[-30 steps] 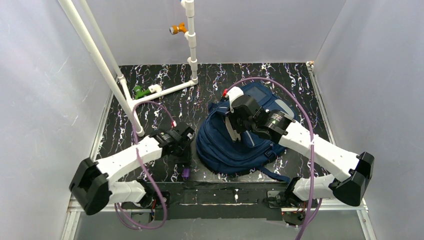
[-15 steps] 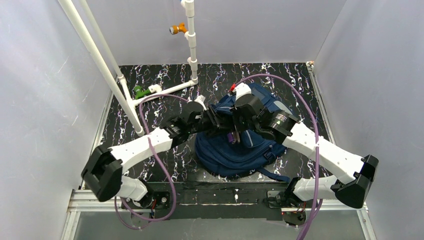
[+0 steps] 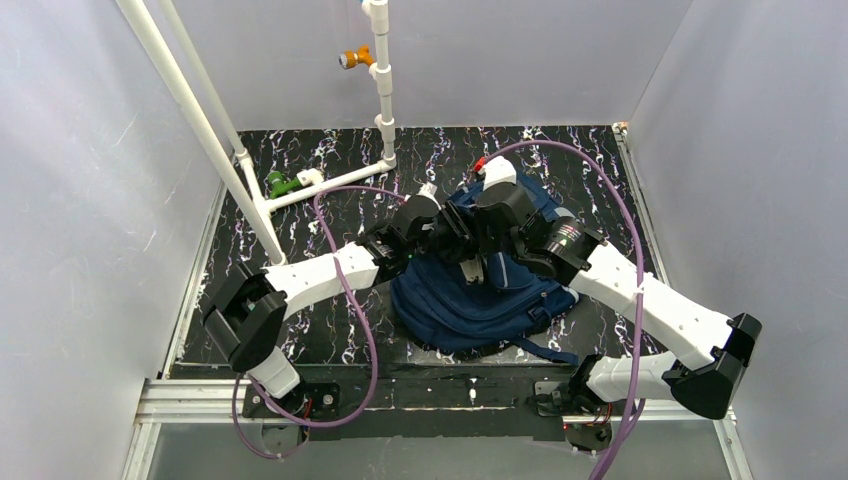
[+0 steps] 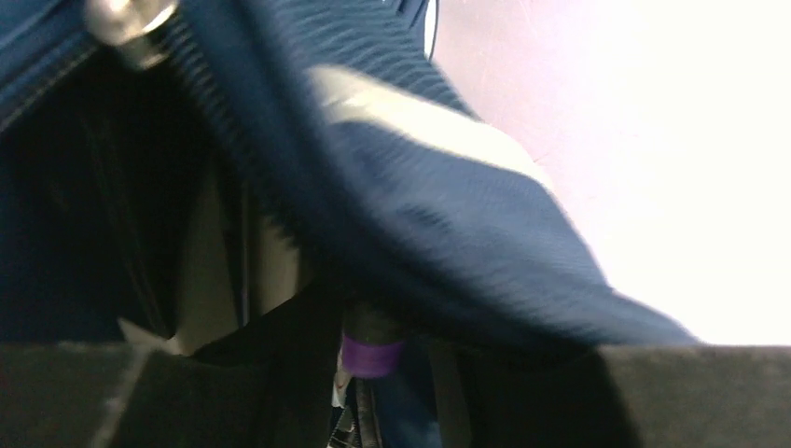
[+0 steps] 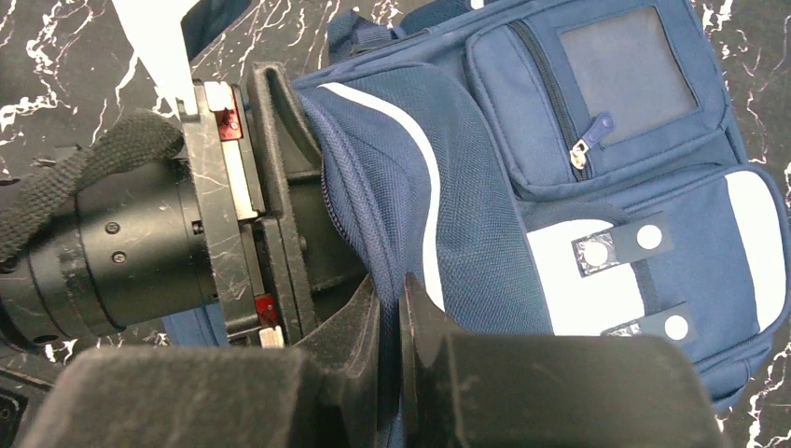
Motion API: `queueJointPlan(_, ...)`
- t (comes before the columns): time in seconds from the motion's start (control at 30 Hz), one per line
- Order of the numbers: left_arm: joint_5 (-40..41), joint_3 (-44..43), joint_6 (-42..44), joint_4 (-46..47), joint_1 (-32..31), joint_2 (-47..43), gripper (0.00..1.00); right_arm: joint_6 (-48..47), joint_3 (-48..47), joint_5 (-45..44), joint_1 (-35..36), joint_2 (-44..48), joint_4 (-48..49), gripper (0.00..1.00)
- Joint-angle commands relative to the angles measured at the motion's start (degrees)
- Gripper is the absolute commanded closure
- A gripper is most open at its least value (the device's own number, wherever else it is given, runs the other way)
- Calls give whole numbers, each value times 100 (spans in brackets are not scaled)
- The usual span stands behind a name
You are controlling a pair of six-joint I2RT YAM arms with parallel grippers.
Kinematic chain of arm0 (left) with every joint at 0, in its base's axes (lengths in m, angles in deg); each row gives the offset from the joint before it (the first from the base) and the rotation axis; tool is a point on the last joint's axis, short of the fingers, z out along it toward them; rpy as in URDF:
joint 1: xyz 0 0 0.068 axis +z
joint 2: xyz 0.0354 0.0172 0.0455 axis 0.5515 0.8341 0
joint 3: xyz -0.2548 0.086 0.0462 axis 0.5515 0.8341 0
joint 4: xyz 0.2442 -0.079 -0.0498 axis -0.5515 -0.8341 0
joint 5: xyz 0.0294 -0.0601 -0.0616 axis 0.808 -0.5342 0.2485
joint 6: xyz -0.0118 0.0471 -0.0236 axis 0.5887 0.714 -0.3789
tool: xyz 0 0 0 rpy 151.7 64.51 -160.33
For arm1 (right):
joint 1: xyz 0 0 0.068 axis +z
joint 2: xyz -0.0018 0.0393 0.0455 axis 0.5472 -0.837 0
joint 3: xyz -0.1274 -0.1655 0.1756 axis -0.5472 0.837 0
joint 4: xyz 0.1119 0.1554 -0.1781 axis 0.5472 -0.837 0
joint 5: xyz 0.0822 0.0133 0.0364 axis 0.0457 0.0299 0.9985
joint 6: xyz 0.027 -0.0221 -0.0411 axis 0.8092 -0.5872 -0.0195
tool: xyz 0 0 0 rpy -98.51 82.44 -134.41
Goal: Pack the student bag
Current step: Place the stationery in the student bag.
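The right gripper (image 5: 390, 303), nearly closed, pinches the student bag (image 5: 597, 187) at its opening, while the left gripper (image 3: 450, 233) holds a purple-banded dark item (image 4: 371, 355) inside.

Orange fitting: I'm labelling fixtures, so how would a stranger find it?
Find the white pipe frame at the back of the table. The orange fitting juts from its vertical pipe, high up; the green fitting sits low.

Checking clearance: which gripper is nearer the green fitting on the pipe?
Left. Left gripper is at the student bag's edge, nearer the green fitting; right gripper pinches fabric farther right.
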Motion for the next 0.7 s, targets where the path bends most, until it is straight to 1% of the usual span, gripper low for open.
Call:
queueJointPlan(0.0,140,-198,-330,342,-73,165,55,166,-480,272,159,272,1118,99)
queueJointPlan(0.1,271,-42,-157,324,-73,-19,43,81,-376,151,135,320,1091,99)
queueJointPlan(0.23,339,175,83,114,-73,-353,32,-44,-305,21,91,350,1057,99)
queueJointPlan(0.33,229,273,214,-111,-67,-552,29,-99,-247,5,72,376,1078,99)
queueJointPlan(0.47,146,348,388,-661,-65,-889,29,-134,-182,33,54,405,1098,99)
queueJointPlan(0.57,199,467,707,-812,-64,-1176,30,-137,-118,61,45,429,1133,99)
queueJointPlan(0.67,288,298,1201,-1380,-64,-1372,29,-136,-20,101,45,440,1174,99)
